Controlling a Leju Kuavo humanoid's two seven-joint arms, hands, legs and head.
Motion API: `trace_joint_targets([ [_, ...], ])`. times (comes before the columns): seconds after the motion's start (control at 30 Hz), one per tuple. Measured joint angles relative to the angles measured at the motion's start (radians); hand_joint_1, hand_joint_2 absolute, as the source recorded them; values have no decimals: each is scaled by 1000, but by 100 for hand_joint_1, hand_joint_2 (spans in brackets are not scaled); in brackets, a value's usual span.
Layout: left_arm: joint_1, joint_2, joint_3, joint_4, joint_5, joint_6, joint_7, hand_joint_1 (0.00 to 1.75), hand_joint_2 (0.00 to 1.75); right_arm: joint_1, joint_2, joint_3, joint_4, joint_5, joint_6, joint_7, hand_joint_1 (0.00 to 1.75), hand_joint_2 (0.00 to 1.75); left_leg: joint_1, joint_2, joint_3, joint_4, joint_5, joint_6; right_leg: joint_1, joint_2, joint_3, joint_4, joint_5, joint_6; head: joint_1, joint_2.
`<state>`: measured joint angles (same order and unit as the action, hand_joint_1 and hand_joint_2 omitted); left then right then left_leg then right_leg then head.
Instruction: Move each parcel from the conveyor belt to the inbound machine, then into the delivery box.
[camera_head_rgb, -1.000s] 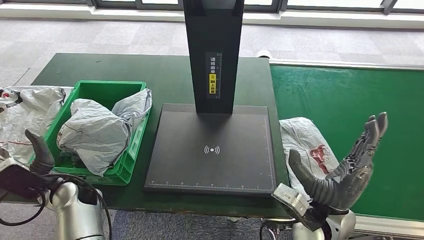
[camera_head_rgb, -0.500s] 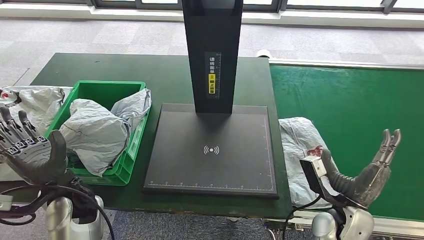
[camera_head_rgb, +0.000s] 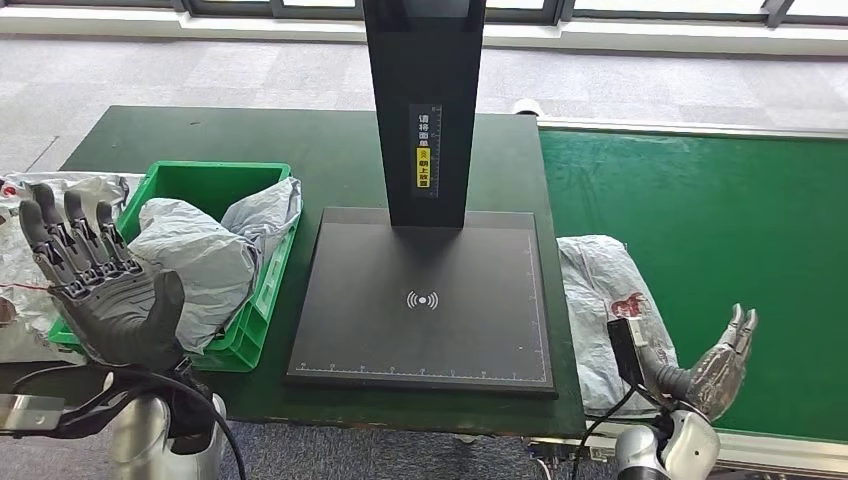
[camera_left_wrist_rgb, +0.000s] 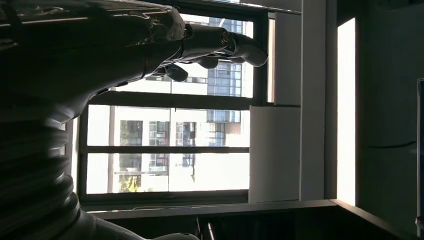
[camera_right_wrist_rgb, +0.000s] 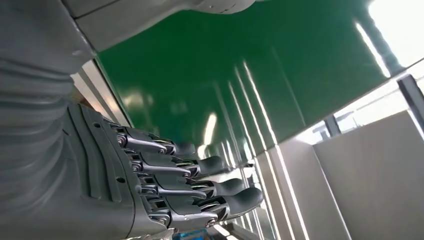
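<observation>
So, partway through. Grey parcels (camera_head_rgb: 195, 262) already sit in the green delivery box (camera_head_rgb: 262, 305), just beside and a bit ahead of the left hand (camera_head_rgb: 105, 295). That hand is raised, palm toward the camera, fingers spread and holding nothing; its wrist view shows only windows, so no contact there.

One parcel left on the belt: a grey bag with red print (camera_head_rgb: 608, 300) at the near edge of the green conveyor belt (camera_head_rgb: 720, 220), right next to the right hand (camera_head_rgb: 712, 362) on its inner side, close but not touching as far as I can tell. Right hand is low, fingers straight and close together, empty; wrist view confirms nothing between them.

The inbound machine's black scan plate (camera_head_rgb: 425, 300) lies between the two hands with nothing on it.

More grey bags (camera_head_rgb: 60, 205) lie outside the box, past the left hand; can't tell their role.

Judgement: remaining work is grab the belt parcel, scan it, box it.
</observation>
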<state>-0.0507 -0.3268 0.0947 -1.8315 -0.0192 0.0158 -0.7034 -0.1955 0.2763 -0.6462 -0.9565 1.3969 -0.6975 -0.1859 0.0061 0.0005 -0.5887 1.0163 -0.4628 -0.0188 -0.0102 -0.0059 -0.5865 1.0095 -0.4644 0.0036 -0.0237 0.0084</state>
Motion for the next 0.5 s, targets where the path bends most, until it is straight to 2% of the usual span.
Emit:
trace_joint_targets([
  [0.1,11,2,-28,0,-20,9,0,0,175,-36,-36,0,140,-2,9,54,0,175,0,0,0,0,0,0,0,0,0,0,0,0,0,0],
  [0.17,18,4,-42,0,-23,10,0,0,175,-47,-52,0,203,-13,20,61,0,175,0,0,0,0,0,0,0,0,0,0,0,0,0,0],
  [0.5,23,4,-55,1,-23,11,0,0,175,-67,-82,0,320,-24,28,58,0,175,0,0,0,0,0,0,0,0,0,0,0,0,0,0],
])
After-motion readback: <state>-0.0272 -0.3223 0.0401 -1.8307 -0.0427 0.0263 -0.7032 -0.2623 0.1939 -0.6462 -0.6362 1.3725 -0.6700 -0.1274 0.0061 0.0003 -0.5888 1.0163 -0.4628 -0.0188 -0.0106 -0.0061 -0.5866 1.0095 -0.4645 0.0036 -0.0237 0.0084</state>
